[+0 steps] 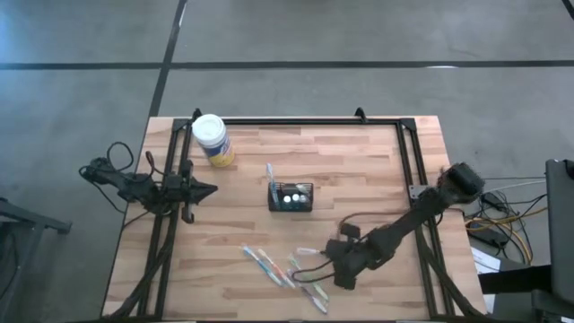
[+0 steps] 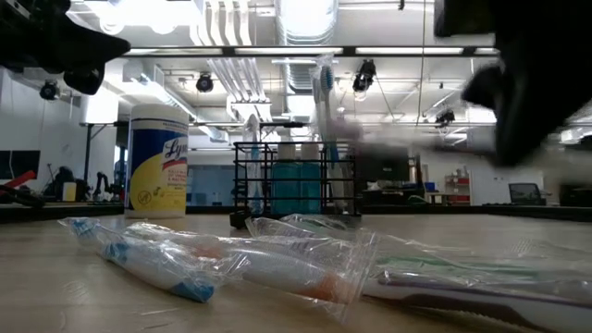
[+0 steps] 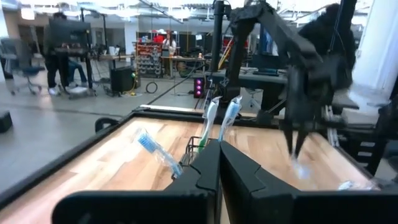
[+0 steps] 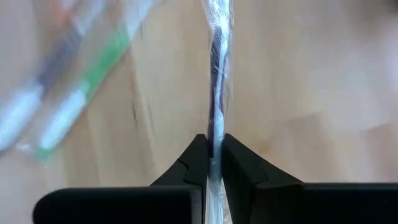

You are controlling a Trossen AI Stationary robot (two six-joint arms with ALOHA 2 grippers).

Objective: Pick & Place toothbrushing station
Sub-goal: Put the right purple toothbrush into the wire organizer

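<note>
The toothbrushing station (image 1: pixel 291 196), a small black mesh holder, stands mid-table with toothbrushes upright in it (image 2: pixel 296 180) (image 3: pixel 200 144). Several plastic-wrapped toothbrushes (image 1: pixel 278 267) (image 2: pixel 231 259) lie on the wood near the front edge. My right gripper (image 1: pixel 328 261) (image 4: pixel 215 149) is just right of that pile, slanting downward, shut on one wrapped toothbrush (image 1: pixel 308 252). My left gripper (image 1: pixel 212 189) (image 3: pixel 219 163) waits shut and level at the table's left, pointing toward the station. My right gripper pinches a wrapped toothbrush with a dark handle (image 4: pixel 216 134) between its two fingers, wrapper and all. The fingers come from above, slanting down. The brush runs on straight beyond the fingertips; whether its far end rests on the table, I cannot tell.
A round yellow canister with a white lid (image 1: pixel 213 141) (image 2: pixel 157 159) stands at the far left of the table. A black frame rail (image 1: pixel 305 120) runs along the table's far edge and sides. Bare wood lies between the station and the pile.
</note>
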